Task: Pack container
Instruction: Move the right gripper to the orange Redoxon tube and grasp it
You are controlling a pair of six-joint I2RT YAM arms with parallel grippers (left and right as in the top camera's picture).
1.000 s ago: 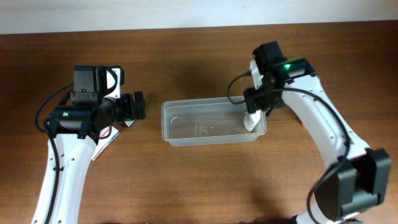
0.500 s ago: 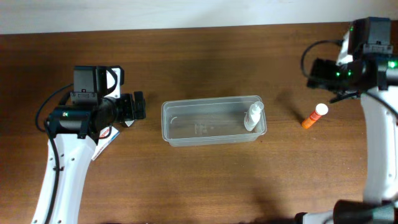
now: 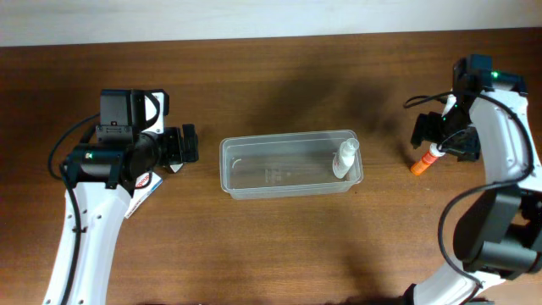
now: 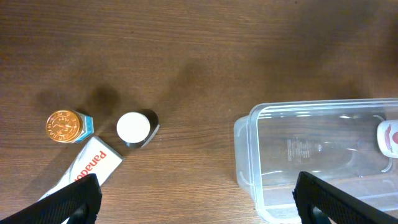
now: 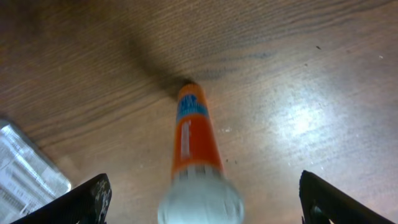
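Note:
The clear plastic container (image 3: pixel 254 178) sits mid-table, and its left end shows in the left wrist view (image 4: pixel 244 142). A small white bottle (image 3: pixel 345 158) lies inside at its right end, also seen in the left wrist view (image 4: pixel 388 137). An orange tube with a white cap (image 3: pixel 421 163) lies right of the container. My right gripper (image 3: pixel 440 142) is open, its fingers (image 5: pixel 205 208) on either side of the tube's capped end (image 5: pixel 194 140). My left gripper (image 3: pixel 188 144) is open and empty, left of the container; its fingers (image 4: pixel 199 205) straddle bare wood.
Left of the container are a gold-capped item (image 4: pixel 63 126), a small dark bottle with a white cap (image 4: pixel 134 127) and a white Panadol box (image 4: pixel 90 167). A shiny clear plastic edge (image 5: pixel 25 171) shows at the left of the right wrist view.
My right gripper left the white bottle in the container, swung away to the right, and has come down over the orange tube. The left arm has not moved.

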